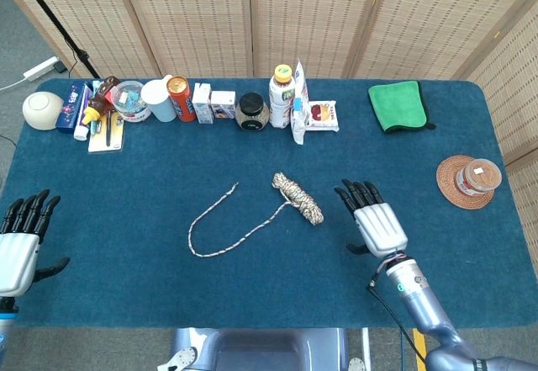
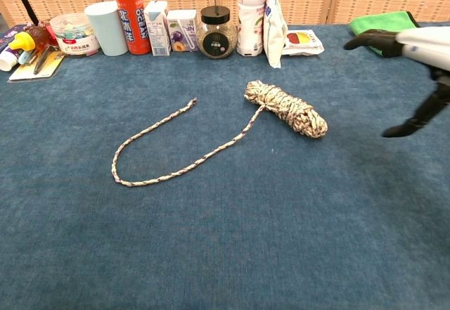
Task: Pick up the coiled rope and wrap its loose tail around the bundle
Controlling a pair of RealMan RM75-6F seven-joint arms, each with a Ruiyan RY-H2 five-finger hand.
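Observation:
The coiled rope bundle point(image 1: 298, 198) point(image 2: 286, 108) lies on the blue table, mottled white and brown. Its loose tail point(image 1: 220, 235) point(image 2: 163, 158) runs left from the bundle in a U-shaped curve and ends near the table's middle. My right hand point(image 1: 374, 220) point(image 2: 411, 48) hovers just right of the bundle with its fingers apart and nothing in it. My left hand point(image 1: 21, 241) stays at the table's front left edge, fingers spread, holding nothing; the chest view does not show it.
A row of bottles, cans, boxes and a jar point(image 1: 251, 110) lines the back edge. A green cloth point(image 1: 398, 105) lies at the back right. A woven coaster with a small tub point(image 1: 467, 181) sits at the right edge.

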